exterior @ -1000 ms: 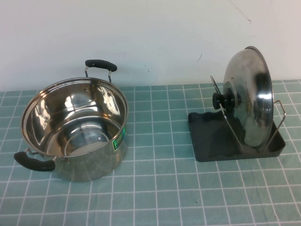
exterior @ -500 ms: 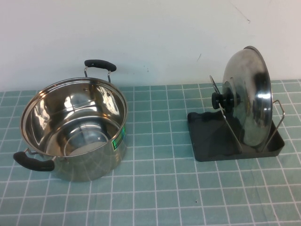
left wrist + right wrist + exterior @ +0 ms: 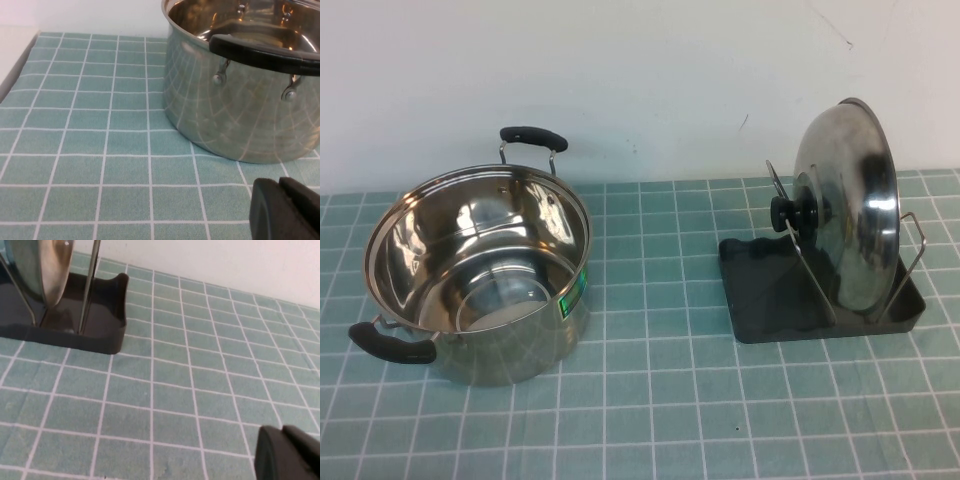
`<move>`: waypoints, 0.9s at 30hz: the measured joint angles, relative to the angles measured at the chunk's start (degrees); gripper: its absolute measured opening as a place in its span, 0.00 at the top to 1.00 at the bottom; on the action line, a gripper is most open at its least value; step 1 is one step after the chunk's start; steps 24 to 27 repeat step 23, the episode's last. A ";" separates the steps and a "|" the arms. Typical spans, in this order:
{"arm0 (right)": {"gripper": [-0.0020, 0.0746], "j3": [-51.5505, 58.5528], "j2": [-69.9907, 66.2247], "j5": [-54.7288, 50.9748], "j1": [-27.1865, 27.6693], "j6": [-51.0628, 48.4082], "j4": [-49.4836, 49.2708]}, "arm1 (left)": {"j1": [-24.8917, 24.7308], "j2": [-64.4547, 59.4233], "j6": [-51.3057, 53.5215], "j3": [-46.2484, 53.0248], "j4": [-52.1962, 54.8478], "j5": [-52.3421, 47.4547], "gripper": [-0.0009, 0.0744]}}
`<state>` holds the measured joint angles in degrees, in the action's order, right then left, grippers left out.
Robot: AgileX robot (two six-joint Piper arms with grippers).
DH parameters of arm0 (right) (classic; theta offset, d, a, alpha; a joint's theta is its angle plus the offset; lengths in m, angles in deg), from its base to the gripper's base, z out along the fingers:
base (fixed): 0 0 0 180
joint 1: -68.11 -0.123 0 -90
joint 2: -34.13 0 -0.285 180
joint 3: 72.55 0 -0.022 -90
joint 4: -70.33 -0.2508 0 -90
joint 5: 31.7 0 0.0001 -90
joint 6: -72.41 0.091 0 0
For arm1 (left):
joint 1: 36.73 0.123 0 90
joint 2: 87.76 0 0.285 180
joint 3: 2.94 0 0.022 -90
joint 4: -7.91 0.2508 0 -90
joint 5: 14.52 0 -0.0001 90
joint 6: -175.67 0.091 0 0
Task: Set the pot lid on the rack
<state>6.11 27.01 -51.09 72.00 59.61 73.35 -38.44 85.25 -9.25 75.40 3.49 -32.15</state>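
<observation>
On the tiled desk (image 3: 650, 400), the open steel pot (image 3: 480, 270) sits at left. At right, the pot lid (image 3: 850, 215) stands on edge in the rack (image 3: 760, 300), knob facing left. The left hand (image 3: 287, 210) rests low beside the pot, the right hand (image 3: 287, 455) near the rack.

High view overlooks table; wrist views skim low beside pot (image 3: 240, 85), rack (image 3: 75, 325).

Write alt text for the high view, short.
The pot lid stands on edge in the rack at the table's right, held between its wire loops, knob facing left. An open steel pot sits at left on the green tiled cloth. Neither the left gripper nor the right gripper appears here.
</observation>
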 joint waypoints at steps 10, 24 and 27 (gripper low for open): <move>0.98 -0.10 0.00 -0.44 0.00 2.78 0.00 | 0.00 0.00 0.13 0.00 0.00 0.00 0.99; 0.98 -0.10 0.00 -0.56 1.08 4.05 0.00 | 0.00 0.00 0.13 0.00 0.00 0.00 0.99; 0.98 -0.10 0.00 -0.56 1.08 4.05 0.00 | 0.00 0.00 0.13 0.00 0.00 0.00 0.99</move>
